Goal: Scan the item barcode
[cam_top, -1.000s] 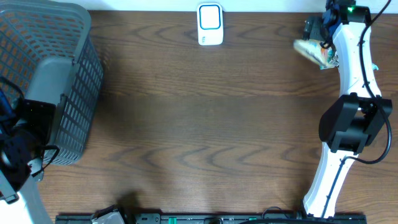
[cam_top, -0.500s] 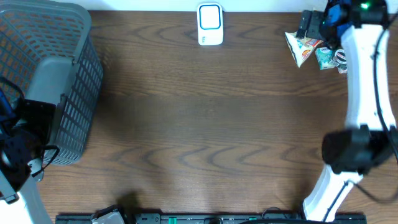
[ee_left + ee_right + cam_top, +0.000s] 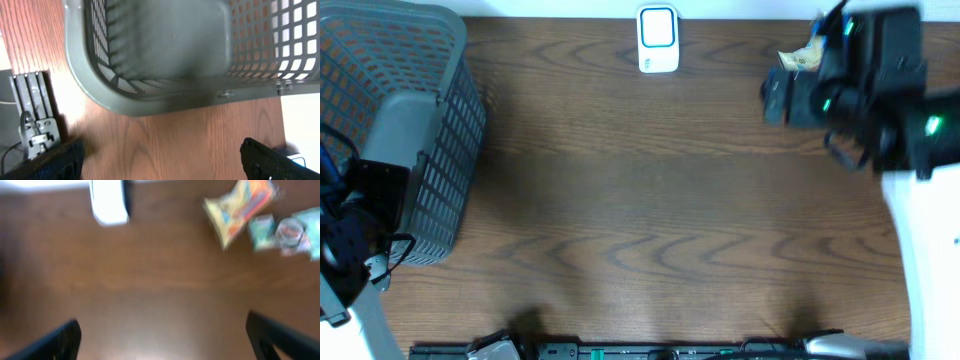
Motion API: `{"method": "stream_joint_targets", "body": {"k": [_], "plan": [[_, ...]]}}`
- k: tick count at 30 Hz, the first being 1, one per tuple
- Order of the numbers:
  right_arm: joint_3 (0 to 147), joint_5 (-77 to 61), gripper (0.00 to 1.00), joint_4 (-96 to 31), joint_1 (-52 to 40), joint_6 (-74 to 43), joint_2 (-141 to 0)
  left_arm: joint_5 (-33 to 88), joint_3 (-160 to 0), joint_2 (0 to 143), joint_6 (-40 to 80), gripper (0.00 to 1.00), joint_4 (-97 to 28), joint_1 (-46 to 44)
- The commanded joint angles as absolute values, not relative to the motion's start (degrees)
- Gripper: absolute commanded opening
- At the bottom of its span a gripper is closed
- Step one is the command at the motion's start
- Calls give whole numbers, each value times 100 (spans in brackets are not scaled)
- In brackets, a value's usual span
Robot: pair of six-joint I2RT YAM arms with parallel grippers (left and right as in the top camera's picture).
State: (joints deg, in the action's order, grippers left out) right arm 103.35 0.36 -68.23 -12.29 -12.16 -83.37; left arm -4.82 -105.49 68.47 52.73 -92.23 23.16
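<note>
Dark wooden tabletop (image 3: 640, 200) seen from above. At the back edge, near the middle, a white scanner (image 3: 658, 40) with a blue-framed face, standing alone. At the back right, a yellow snack packet (image 3: 802, 58), only partly visible beside the blurred right arm (image 3: 880, 100). Right hand (image 3: 162, 340) raised above the wood, fingers wide apart, gripping nothing, bare tabletop between them. Right wrist view blurred, yet clear enough for this: snack packet lying flat, ahead and to the right of the fingers, well apart from them; just beside it a small teal packet (image 3: 261, 230) and a round, pale item (image 3: 291, 230); scanner off at the top left, well apart from the packet. Barcode too blurred to make out. At the far left, a grey mesh basket (image 3: 450, 150), nothing visible inside it. Left hand (image 3: 160, 162) raised at the left edge, fingers likewise spread wide and empty, facing the basket's rim with a strip of bare wood between.
</note>
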Motion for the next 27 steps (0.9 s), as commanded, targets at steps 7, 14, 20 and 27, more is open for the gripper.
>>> {"method": "stream_joint_targets", "body": {"k": [7,14,20,27], "plan": [[6836,45,99,-5551,-1857,-2239,-5474,-539,-10586,6847,5304,98,-9491,2344],[5852,49,99,-6040,-1855,-2698,-4823,-539,-10586,6847,5304,98,-9491,2344],[5728,49,99,-6772,-1852,-2698,-4893,-539,-10586,6847,5304,98,-9491,2344],[5728,49,99,-7013,-1852,-2698,-4912,-539,-10586,6847,5304,98,-9491,2344]]}}
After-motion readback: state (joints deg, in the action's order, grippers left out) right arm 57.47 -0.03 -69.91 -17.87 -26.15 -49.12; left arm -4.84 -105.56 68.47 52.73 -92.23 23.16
